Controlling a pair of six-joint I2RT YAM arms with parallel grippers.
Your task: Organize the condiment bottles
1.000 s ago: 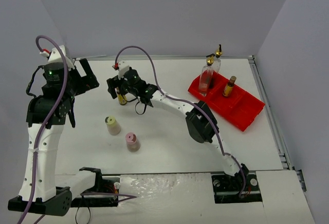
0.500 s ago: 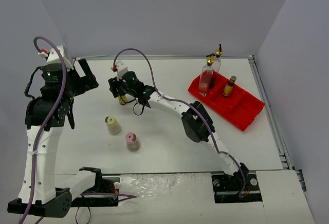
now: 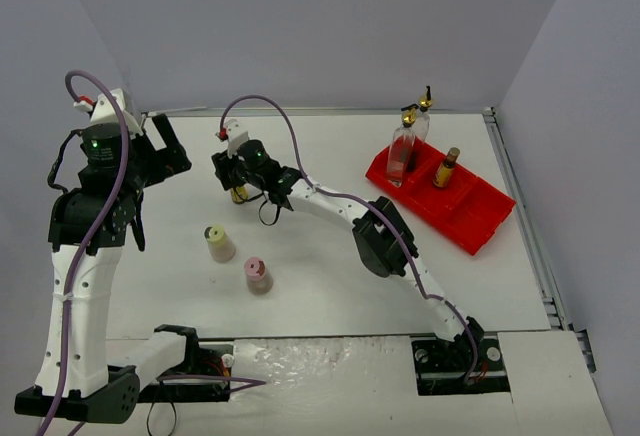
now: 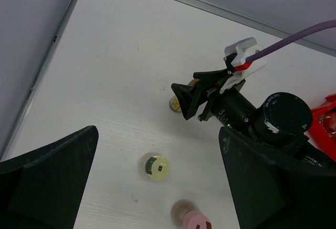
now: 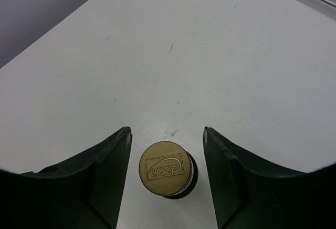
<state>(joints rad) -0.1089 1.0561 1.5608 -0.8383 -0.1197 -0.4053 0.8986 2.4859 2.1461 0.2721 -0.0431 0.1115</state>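
A small amber condiment bottle [image 3: 238, 194] with a gold cap [image 5: 164, 168] stands at the back left of the table. My right gripper [image 3: 237, 178] is lowered over it, open, one finger on each side with a narrow gap showing at both [image 5: 166, 132]. Nearer me stand the squat cream bottle [image 3: 217, 243] and the squat pink bottle [image 3: 258, 275]. High over the table's left side, my left gripper [image 3: 170, 146] hangs wide open and holds nothing [image 4: 158, 132]. In the red tray [image 3: 470, 218] stand two tall clear bottles [image 3: 403, 151] and another amber bottle [image 3: 446, 168].
The tray lies at an angle at the back right, near the right wall. The right arm [image 3: 385, 241] stretches diagonally across the middle of the table. A raised rim runs along the table's back and left edges.
The right gripper's fingers have closed in from wide apart to just beside the amber bottle, and it has sunk slightly. The left arm has barely moved.
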